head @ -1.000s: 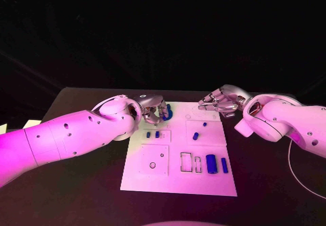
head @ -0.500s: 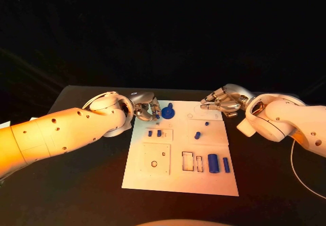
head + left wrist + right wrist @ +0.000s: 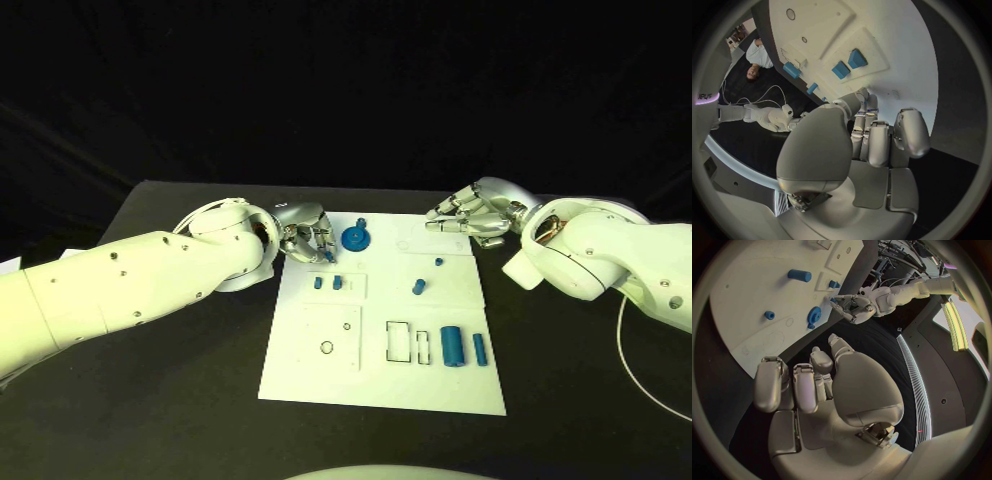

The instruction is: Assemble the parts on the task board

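Observation:
The white task board [image 3: 387, 375] lies in the middle of the table. A blue gear [image 3: 355, 238] sits at its far edge. My left hand [image 3: 306, 238] hovers just left of the gear, over the board's far left corner, fingers curled in with a small blue peg in them [image 3: 879, 140]. My right hand [image 3: 469, 220] hangs by the far right corner, fingers also curled and holding nothing [image 3: 811, 385]. Two small blue pegs [image 3: 327, 283] stand in a recess on the left. A short blue piece [image 3: 418, 287] lies mid-board. A thick blue cylinder [image 3: 451, 346] and a thin one [image 3: 479, 348] lie at the right.
Rectangular slots [image 3: 397, 341] and a small round hole [image 3: 326, 348] mark the board's near half. A tiny blue peg [image 3: 438, 263] stands near the right hand. The black table [image 3: 173, 400] surrounds the board. A thin cable [image 3: 635, 370] trails at the right.
My left hand has drawn back to the left off the blue gear, which now lies uncovered on the board. The right hand has barely moved.

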You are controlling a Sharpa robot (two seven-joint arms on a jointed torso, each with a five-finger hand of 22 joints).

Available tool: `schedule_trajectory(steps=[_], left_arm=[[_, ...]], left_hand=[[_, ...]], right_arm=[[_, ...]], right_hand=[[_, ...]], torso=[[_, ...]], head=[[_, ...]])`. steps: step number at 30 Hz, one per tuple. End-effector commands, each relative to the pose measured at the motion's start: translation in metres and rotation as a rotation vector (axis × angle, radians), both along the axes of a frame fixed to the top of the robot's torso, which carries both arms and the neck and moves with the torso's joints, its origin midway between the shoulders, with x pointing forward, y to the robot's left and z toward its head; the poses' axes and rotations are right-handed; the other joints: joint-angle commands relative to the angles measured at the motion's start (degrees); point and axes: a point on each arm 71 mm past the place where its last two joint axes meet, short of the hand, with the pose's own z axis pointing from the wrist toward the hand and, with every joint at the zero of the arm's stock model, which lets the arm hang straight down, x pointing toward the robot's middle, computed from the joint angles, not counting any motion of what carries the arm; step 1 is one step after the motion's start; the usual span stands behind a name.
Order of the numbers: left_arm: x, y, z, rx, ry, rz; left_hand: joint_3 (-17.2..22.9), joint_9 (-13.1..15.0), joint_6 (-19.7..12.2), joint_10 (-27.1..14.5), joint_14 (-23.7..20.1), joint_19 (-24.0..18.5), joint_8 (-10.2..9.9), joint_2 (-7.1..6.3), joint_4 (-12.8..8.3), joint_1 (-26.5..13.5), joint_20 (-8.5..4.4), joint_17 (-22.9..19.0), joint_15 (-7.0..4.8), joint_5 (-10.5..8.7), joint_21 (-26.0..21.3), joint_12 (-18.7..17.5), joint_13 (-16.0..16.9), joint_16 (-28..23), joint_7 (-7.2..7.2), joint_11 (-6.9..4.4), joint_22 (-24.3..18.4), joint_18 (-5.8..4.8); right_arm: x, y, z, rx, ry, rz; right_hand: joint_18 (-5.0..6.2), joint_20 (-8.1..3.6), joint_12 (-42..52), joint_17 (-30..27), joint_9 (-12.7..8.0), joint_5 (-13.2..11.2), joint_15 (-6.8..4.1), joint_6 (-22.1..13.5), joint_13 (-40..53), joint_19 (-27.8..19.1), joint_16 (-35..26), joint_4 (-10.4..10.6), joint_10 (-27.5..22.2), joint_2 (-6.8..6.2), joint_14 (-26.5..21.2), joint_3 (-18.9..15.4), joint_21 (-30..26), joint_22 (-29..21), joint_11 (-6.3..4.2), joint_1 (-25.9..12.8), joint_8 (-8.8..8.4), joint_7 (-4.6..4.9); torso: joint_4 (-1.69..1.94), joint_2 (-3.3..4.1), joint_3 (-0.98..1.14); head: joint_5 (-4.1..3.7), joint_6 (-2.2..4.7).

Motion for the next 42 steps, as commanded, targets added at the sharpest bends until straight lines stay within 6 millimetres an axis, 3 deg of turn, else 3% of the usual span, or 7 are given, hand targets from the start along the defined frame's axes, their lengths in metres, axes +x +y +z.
schedule_trajectory(steps=[1,42], left_arm=[[-0.0011,-0.0031,-0.0019,0.007,0.022,-0.021],[0.0003,-0.0088,-0.0078,0.071,0.028,-0.017]], left_hand=[[0.17,0.07,0.20,0.39,2.12,0.37,-0.24,-0.16,-0.04,-0.55,0.17,-0.07,0.00,-0.14,0.00,-0.35,-0.05,-0.32,0.27,0.14,-0.05,-0.65],[0.04,0.01,0.46,0.76,1.99,0.22,-0.45,-0.44,-0.18,-0.85,0.17,-0.45,-0.08,-0.16,-0.13,-0.84,0.03,-0.52,0.06,0.01,-0.04,-0.60]], right_arm=[[-0.0005,0.0010,0.0001,-0.003,-0.004,0.011],[-0.0007,0.0012,0.0002,-0.002,-0.005,0.012]], right_hand=[[0.38,-0.07,-0.12,4.64,-0.03,0.36,-0.04,-0.16,-0.07,-0.39,-0.29,0.39,-0.36,0.50,3.69,-0.01,-0.18,-0.06,-0.04,-0.05,0.16,0.14],[0.38,-0.07,-0.12,4.64,-0.03,0.36,-0.04,-0.16,-0.07,-0.39,-0.29,0.39,-0.36,0.50,3.69,-0.01,-0.18,-0.06,-0.04,-0.05,0.16,0.14]], torso=[[0.06,0.05,-0.03],[0.01,-0.01,0.00]], head=[[-0.01,0.04],[0.23,-0.31]])
